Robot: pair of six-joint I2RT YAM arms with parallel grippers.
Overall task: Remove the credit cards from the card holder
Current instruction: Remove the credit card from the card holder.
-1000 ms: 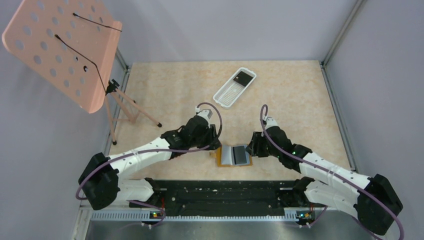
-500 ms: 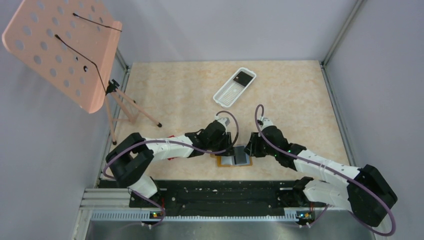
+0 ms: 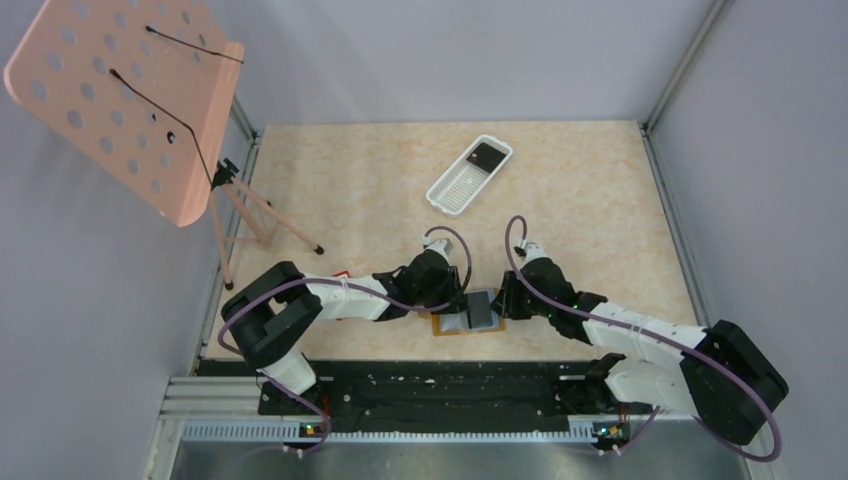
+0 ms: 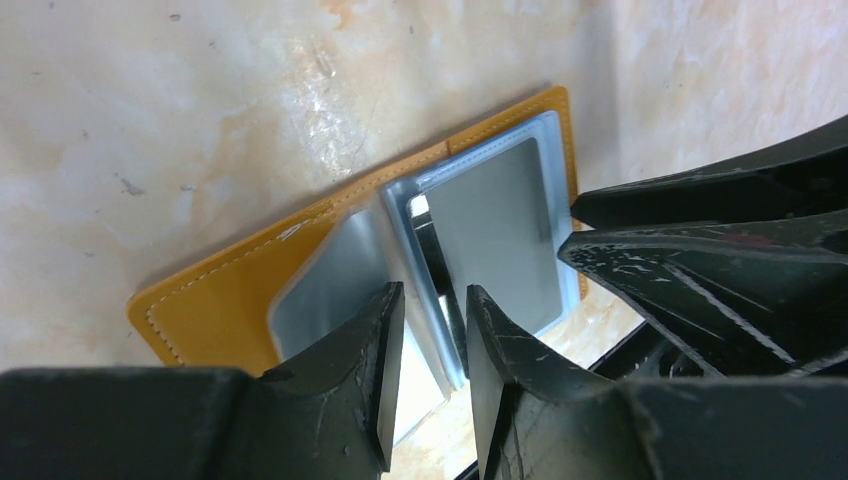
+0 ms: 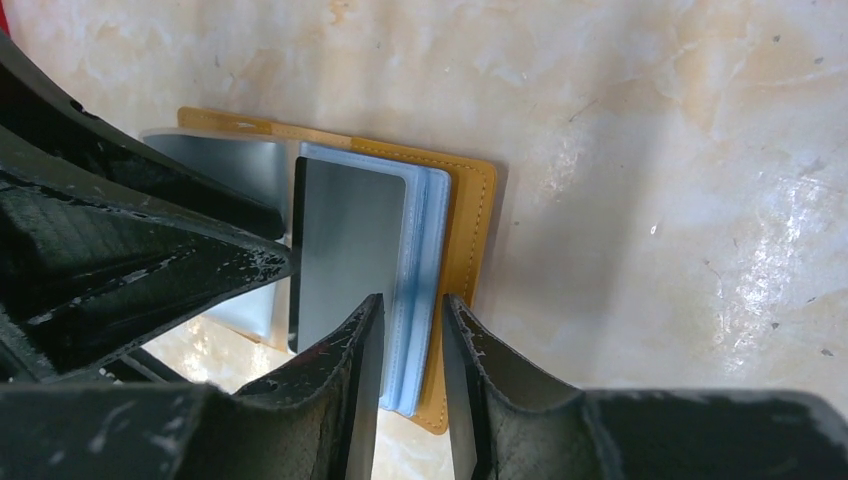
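Left hand [image 4: 435,300] | right hand [image 5: 412,305] | both straddle leaves of card holder [image 4: 215,310]

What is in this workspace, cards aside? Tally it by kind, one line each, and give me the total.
grippers: 2 (left gripper, right gripper)
card holder: 1
white slotted tray: 1
dark flat piece in that tray: 1
pink perforated stand: 1
Total: 6
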